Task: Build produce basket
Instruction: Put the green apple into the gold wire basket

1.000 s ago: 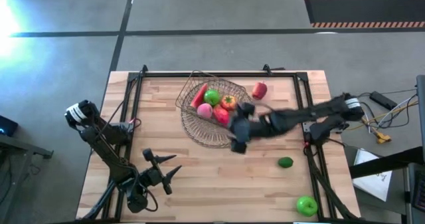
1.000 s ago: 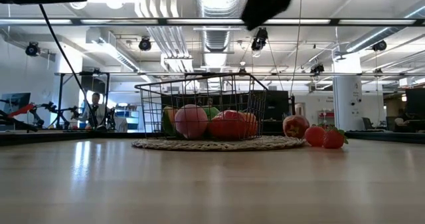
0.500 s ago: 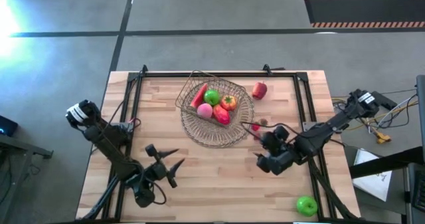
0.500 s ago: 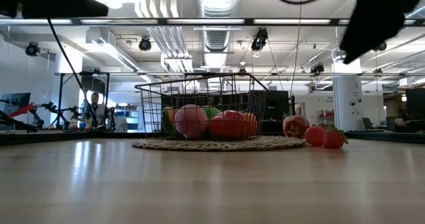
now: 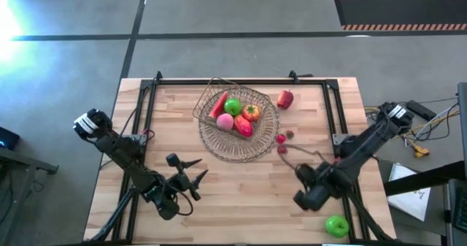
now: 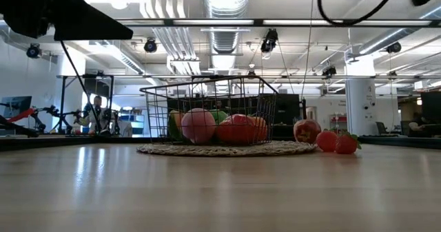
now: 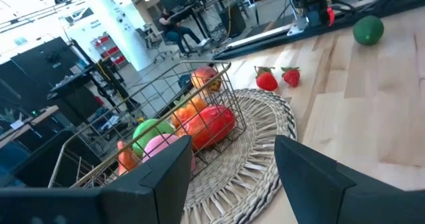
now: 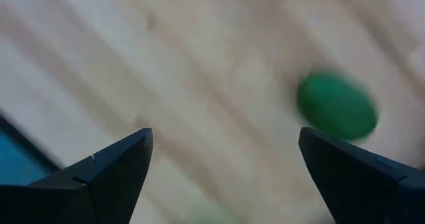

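The wire basket (image 5: pixel 232 113) stands on a round woven tray (image 5: pixel 255 145) toward the table's far side. It holds a green apple (image 5: pixel 232 106) and pink, orange and red pieces. A red apple (image 5: pixel 285 98) and small strawberries (image 5: pixel 282 139) lie on the table right of the tray. Another green apple (image 5: pixel 336 225) sits by the near right corner. My right gripper (image 5: pixel 305 196) hovers open, left of that apple, and its wrist view shows a blurred green piece (image 8: pixel 337 108) on the wood below. My left gripper (image 5: pixel 191 180) is open, near-left of the tray, facing the basket (image 7: pixel 166 131).
Bare wood lies along the table's near side between the two grippers. The dark frame rails (image 5: pixel 149 100) run along the left and right sides of the table. In the low view the basket (image 6: pixel 210 111), red apple (image 6: pixel 306 131) and strawberries (image 6: pixel 337 142) stand far off.
My right gripper has swung from above the tray's right edge toward the table's near right, ending left of the green apple and covering the spot where the dark green piece lay. My left gripper has drifted slightly right. Nothing in the basket has moved.
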Available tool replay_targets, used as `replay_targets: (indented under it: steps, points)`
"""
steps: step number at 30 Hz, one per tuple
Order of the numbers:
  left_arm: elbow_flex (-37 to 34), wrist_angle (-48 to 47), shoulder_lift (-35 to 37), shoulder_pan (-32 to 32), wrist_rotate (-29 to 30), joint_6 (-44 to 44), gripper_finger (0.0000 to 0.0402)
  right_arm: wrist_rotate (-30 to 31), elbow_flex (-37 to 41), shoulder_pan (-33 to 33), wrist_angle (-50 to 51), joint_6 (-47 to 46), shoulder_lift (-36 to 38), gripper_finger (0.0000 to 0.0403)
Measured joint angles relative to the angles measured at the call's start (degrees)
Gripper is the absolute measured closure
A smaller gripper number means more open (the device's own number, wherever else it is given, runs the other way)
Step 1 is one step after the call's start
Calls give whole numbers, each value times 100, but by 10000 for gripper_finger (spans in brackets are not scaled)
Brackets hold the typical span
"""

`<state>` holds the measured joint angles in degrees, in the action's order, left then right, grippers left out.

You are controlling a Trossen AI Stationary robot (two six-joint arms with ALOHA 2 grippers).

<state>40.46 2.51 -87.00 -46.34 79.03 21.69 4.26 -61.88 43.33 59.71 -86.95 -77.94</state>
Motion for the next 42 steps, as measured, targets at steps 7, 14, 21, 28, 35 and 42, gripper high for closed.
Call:
replay_targets:
  steps: [7,14,21,28,35,42]
  points:
    - [-44,1,0,14,-7,2,203,-878,-1272,559,1165,-595,-1025,35]
    - [-84,-1,0,14,-7,4,203,-2036,-2015,1054,1346,-1060,-1720,35]
    - [-226,10,0,14,-51,48,203,-2744,-2123,1516,1513,-1794,-2015,35]
    - [-257,20,2,17,-75,52,203,-2975,-2121,1772,1645,-2203,-2076,42]
    - [-257,163,2,21,-79,46,203,-2975,-2006,1781,1558,-2132,-2076,111]
    - [-257,161,2,21,-81,45,203,-2973,-1666,1779,946,-1987,-2076,171]
